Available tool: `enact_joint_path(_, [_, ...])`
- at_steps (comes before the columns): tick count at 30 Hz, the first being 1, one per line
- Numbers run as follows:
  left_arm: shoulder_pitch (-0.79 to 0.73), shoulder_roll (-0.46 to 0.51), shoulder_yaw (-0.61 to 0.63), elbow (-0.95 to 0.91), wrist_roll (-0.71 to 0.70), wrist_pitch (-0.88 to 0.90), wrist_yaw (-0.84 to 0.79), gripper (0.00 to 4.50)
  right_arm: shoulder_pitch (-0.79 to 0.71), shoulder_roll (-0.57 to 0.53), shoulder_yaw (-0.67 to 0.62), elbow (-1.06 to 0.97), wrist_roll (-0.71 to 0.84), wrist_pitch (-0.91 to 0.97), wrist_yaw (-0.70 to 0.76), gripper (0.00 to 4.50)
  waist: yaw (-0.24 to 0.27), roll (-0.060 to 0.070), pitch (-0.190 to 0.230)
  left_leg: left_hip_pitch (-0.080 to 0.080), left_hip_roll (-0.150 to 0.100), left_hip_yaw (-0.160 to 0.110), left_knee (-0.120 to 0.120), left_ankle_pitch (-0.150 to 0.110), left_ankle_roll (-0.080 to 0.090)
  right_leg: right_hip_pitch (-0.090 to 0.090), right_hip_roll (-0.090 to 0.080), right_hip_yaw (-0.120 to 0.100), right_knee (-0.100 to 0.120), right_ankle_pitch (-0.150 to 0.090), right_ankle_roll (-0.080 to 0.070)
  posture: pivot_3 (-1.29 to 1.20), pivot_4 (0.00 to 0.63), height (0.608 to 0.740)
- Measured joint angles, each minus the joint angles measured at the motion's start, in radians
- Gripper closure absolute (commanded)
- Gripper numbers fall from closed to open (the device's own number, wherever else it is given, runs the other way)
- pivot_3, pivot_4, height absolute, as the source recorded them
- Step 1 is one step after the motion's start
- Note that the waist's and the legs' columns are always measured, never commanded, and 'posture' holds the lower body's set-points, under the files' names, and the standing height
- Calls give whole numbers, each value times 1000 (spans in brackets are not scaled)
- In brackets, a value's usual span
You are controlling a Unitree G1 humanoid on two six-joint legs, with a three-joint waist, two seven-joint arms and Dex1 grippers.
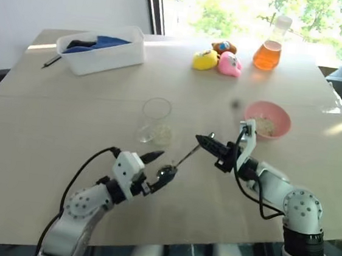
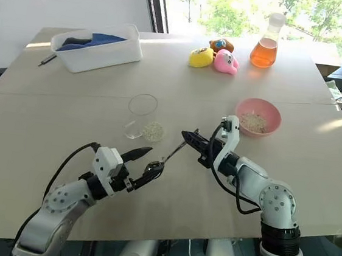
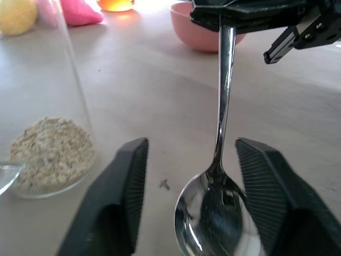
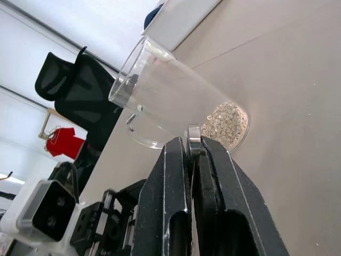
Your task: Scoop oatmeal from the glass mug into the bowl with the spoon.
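Spoon [image 1: 179, 162] hangs between the two grippers, near centre of the table [image 2: 55, 122]. Right gripper [image 1: 205, 141] is clamped on the tip of the long handle; left gripper [image 1: 158, 166] has its fingers spread either side of the spoon's oval bowl, not pinching it in the left wrist view.

Glass mug [image 1: 156, 121] stands just beyond the spoon, slightly left, oatmeal [image 1: 162, 134] a low layer at its bottom. Pink bowl [image 1: 267, 120] sits to the right and farther off, a few flakes already in it.

Risks, as judged:
- Grip is at the very end of a slim, slick handle. The spoon could pivot or slip in the jaws once the left side lets go fully.
- Mug is tall, narrow and light. A long spoon entering at a slant may catch the rim and tip it, spilling flakes.
- Carry to the bowl is a fair reach; any wobble sheds oatmeal onto the table.
- Left fingers near the spoon bowl could knock it on withdrawal.
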Motion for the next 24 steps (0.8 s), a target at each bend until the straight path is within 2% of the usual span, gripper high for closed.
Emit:
enact_joint_path(3, [73,-58,28,-24,154,-132,139,1347,-10,-36,-52,25,-3,-13,1,4500,6,0,0,0,-1,0,0,-1,2,0,-1,0,0,0,0,0,150,740])
enact_joint_path(9, [47,-120,62,18,343,-281,326,1347,-30,-61,-90,50,-10,-29,4,4500,4,0,0,1,0,0,0,-2,3,1,0,-1,1,0,0,0,150,740])
enact_joint_path(13, [15,-139,75,86,391,-291,392,1347,-43,-81,-107,76,-16,-31,11,4500,3,0,0,0,0,0,0,-2,3,1,0,-1,1,0,0,0,150,740])
enact_joint_path(24, [-184,-126,97,245,398,-281,460,1347,-53,-70,-104,78,-25,-31,13,4500,3,0,0,0,0,0,1,0,0,0,1,-1,2,0,0,0,150,740])
